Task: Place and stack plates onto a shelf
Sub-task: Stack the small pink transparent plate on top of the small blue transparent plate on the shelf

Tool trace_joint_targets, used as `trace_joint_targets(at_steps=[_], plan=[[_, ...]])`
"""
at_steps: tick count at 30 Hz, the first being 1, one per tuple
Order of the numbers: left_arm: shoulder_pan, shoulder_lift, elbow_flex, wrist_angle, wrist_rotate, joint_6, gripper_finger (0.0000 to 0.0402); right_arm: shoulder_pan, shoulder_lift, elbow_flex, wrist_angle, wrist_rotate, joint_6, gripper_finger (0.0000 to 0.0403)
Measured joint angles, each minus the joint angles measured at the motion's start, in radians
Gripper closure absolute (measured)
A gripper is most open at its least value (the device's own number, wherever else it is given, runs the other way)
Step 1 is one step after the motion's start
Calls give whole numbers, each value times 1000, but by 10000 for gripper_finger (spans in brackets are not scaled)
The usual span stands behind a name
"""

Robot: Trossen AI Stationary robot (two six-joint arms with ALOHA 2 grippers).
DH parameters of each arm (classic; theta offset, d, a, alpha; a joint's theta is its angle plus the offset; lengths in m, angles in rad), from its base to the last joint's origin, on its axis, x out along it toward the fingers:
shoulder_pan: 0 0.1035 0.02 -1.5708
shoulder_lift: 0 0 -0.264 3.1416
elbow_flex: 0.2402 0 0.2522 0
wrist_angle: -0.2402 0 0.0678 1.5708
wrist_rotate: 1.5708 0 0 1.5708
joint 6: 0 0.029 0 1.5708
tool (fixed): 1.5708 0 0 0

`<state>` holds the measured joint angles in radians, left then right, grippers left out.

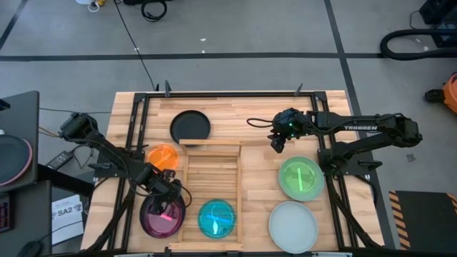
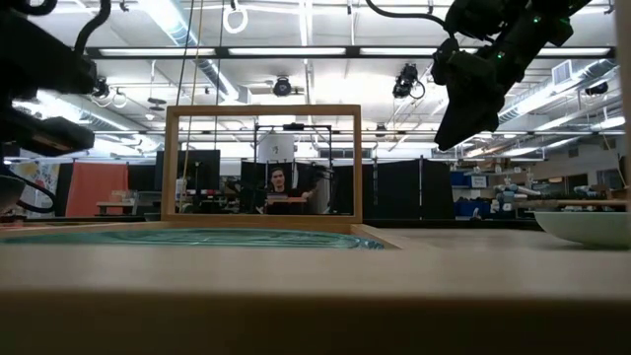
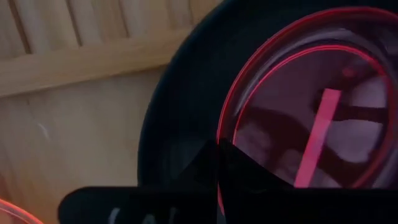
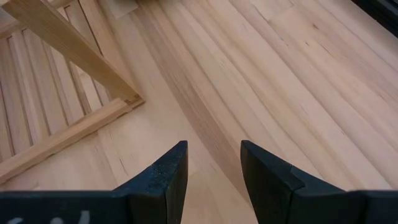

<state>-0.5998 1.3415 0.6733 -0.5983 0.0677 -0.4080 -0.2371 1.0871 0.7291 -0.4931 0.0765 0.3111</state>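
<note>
My left gripper is down at the far rim of the translucent purple plate, which lies in a larger dark plate left of the slatted wooden shelf. The translucent blue plate lies on the shelf's near end. The orange plate and the black plate rest on the table farther back. My right gripper hovers open above bare planks right of the shelf, beyond the green plate that lies in the mint plate. A pale plate sits near the right front. My left gripper is shut on the purple plate's rim, at the plate's far side next to the shelf, pinched between the two fingertips. The fingers come slanting down from the far left. The plate still lies in the dark plate under it.
The shelf's wooden frame stands upright at its far end. A dark metal frame runs along the table's edges. Bare planks lie under my right gripper. A person sits in the room beyond the table.
</note>
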Motion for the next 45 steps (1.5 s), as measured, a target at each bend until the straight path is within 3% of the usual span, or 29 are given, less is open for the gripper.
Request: trace_joint_targets(at_steps=[15,25,45], plan=[[1,0,191,-300,-22,4,399,0,0,0,0,0,0,249],[13,0,322,-441,-60,126,399,0,0,0,1,0,0,250],[239,0,500,-489,-60,247,400,0,0,0,2,0,0,249]])
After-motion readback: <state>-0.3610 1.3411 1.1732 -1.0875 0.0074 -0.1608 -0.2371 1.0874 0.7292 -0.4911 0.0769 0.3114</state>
